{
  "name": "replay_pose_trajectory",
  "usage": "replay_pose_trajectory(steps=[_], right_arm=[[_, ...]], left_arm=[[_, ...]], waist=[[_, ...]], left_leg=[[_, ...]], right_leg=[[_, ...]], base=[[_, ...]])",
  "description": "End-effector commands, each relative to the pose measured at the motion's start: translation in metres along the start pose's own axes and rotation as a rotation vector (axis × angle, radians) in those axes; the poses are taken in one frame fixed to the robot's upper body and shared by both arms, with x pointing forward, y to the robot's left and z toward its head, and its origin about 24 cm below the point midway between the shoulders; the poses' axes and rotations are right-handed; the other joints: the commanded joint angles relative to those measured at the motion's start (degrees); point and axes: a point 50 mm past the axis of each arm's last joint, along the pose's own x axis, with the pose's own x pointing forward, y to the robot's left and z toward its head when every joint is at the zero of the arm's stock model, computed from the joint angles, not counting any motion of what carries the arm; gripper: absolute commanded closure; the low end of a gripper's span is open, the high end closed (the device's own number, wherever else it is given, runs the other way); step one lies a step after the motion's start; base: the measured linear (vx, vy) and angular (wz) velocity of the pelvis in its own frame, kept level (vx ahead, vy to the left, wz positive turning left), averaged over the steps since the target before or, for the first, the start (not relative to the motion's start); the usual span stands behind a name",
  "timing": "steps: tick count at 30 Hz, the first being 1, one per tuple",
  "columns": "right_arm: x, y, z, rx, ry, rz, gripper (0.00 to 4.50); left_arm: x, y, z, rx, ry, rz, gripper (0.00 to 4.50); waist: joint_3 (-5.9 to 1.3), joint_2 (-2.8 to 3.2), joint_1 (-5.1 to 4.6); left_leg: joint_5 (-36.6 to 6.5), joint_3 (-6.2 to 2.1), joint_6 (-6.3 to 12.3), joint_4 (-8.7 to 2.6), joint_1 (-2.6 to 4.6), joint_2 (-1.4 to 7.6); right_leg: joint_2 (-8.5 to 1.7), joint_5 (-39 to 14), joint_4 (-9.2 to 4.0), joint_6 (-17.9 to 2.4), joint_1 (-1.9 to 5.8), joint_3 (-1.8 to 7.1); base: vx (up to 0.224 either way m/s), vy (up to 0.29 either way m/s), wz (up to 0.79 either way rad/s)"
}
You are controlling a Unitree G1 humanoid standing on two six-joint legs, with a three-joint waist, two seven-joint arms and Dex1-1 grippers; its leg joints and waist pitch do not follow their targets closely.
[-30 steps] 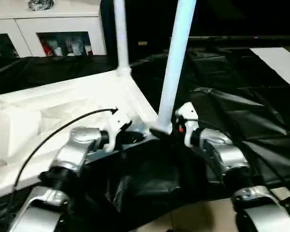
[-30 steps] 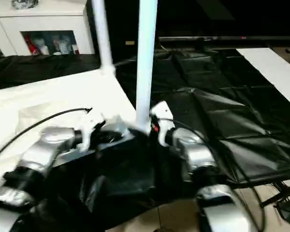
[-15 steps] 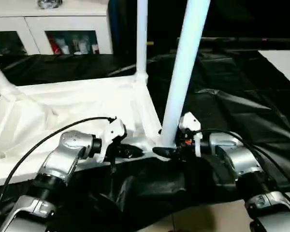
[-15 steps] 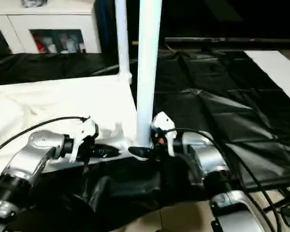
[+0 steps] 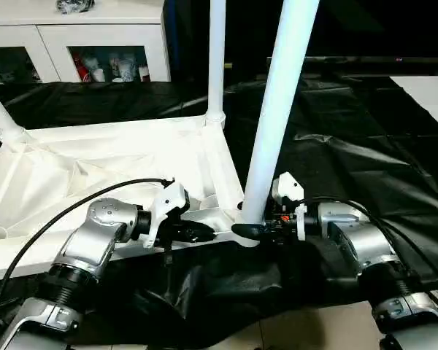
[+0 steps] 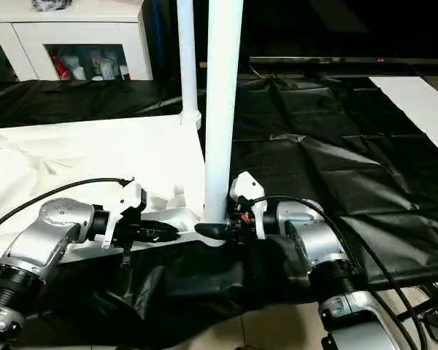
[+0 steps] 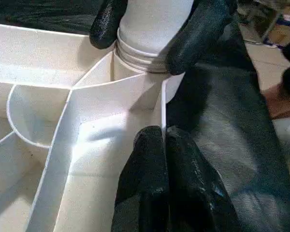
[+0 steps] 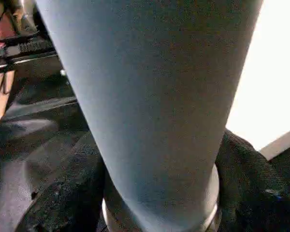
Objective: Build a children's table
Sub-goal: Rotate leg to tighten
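Three legs rise from the upturned tabletop [image 5: 117, 157]; the near leg [image 5: 277, 109] stands nearly upright, as it did a second ago, seemingly seating in its corner socket. Right pincer [image 5: 250, 231] clasps its base, left pincer [image 5: 197, 233] is clenched on the tabletop's rim.

Head stereo overhead (wrists close-up)

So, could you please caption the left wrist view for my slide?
Left gripper pinches the tabletop rim; right gripper clasps the leg base.
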Motion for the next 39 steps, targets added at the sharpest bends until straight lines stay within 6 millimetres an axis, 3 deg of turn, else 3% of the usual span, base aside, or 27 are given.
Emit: replay_pose_trajectory(steps=[1, 3, 4, 9, 13, 16, 17, 19, 25, 31, 39], right_arm=[[0.014, -0.003, -0.001, 0.033, -0.014, -0.118, 1.81], [0.021, -0.007, -0.003, 0.057, -0.018, -0.206, 1.82], [0.03, -0.013, -0.006, 0.11, -0.01, -0.333, 1.82], [0.05, -0.02, -0.007, 0.237, -0.023, -0.543, 1.82], [0.067, -0.018, -0.001, 0.269, -0.042, -0.611, 1.82], [0.082, -0.013, 0.008, 0.222, -0.054, -0.609, 1.82], [0.085, -0.012, 0.009, 0.21, -0.055, -0.603, 1.26], [0.088, -0.011, 0.011, 0.215, -0.066, -0.579, 1.12], [0.079, -0.016, 0.013, 0.223, -0.105, -0.532, 0.62], [0.06, -0.022, 0.015, 0.115, -0.085, -0.443, 0.06], [0.027, -0.022, 0.016, 0.01, -0.071, -0.244, 0.02]], left_arm=[[0.012, 0.009, 0.021, 0.044, -0.078, 0.087, 4.5], [0.017, 0.014, 0.026, 0.038, -0.093, 0.137, 4.5], [0.024, 0.02, 0.031, 0.034, -0.098, 0.198, 4.5], [0.037, 0.034, 0.043, 0.018, -0.103, 0.345, 4.5], [0.045, 0.041, 0.051, 0.003, -0.124, 0.434, 4.5], [0.052, 0.041, 0.056, 0.01, -0.144, 0.432, 4.5], [0.053, 0.04, 0.057, 0.01, -0.148, 0.425, 4.5], [0.054, 0.039, 0.058, 0.019, -0.16, 0.413, 4.5], [0.049, 0.031, 0.052, 0.047, -0.179, 0.325, 4.5], [0.04, 0.027, 0.044, 0.054, -0.172, 0.271, 4.5], [0.026, 0.023, 0.038, 0.072, -0.157, 0.18, 4.5]], waist=[[-3.66, -0.1, -0.45], [-3.61, -0.16, -0.62], [-3.52, -0.11, -0.76], [-3.52, 0.03, -1.74], [-3.75, 0.17, -1.79], [-4.05, 0.04, -1.72], [-4.08, 0.05, -1.68], [-4.08, 0.02, -1.63], [-3.93, 0.08, -1.69], [-3.84, 0.22, -1.87], [-3.98, 0.11, -1.04]], left_leg=[[-15.86, -0.65, 0.94, -4.06, 1.35, 2.35], [-16.98, -0.78, -0.05, -4.04, 1.54, 2.11], [-17.84, -0.82, -0.38, -4.04, 1.68, 2.09], [-18.9, -1.02, -0.84, -4.08, 1.55, 1.9], [-17.51, -1.01, -0.89, -4.1, 1.44, 2.07], [-15.43, -0.82, -0.21, -3.97, 1.16, 1.99], [-14.65, -0.75, 0.21, -3.93, 1.09, 1.99], [-14.09, -0.68, 0.63, -3.89, 1.05, 2.03], [-15.5, -0.74, 1.0, -4.04, 1.07, 2.14], [-15.4, -0.69, 1.37, -4.0, 1.03, 2.19], [-13.92, -0.53, 2.63, -3.85, 0.93, 2.45]], right_leg=[[-4.61, -20.35, -5.1, -10.58, 2.15, 2.85], [-4.79, -23.47, -5.35, -9.93, 2.1, 2.73], [-4.8, -25.29, -5.69, -9.31, 1.96, 2.71], [-4.84, -26.6, -5.93, -8.14, 1.94, 2.71], [-4.81, -22.94, -5.59, -9.0, 2.07, 2.74], [-4.82, -17.27, -4.94, -10.57, 2.37, 2.82], [-4.79, -15.83, -4.81, -10.95, 2.49, 2.83], [-4.78, -14.75, -4.71, -11.17, 2.57, 2.85], [-4.9, -16.73, -4.86, -11.08, 2.64, 2.85], [-4.78, -16.39, -4.84, -11.84, 2.68, 2.81], [-4.68, -13.41, -4.43, -12.67, 2.83, 2.75]], base=[[0.0, 0.0, 0.0], [0.0, 0.0, 0.0], [0.0, 0.0, 0.0], [0.0, 0.0, 0.0], [0.0, 0.0, 0.0], [0.0, 0.0, 0.0], [0.0, 0.0, 0.0], [0.0, 0.0, 0.0], [0.0, 0.0, 0.0], [0.0, 0.0, 0.0], [0.0, 0.0, 0.0]])
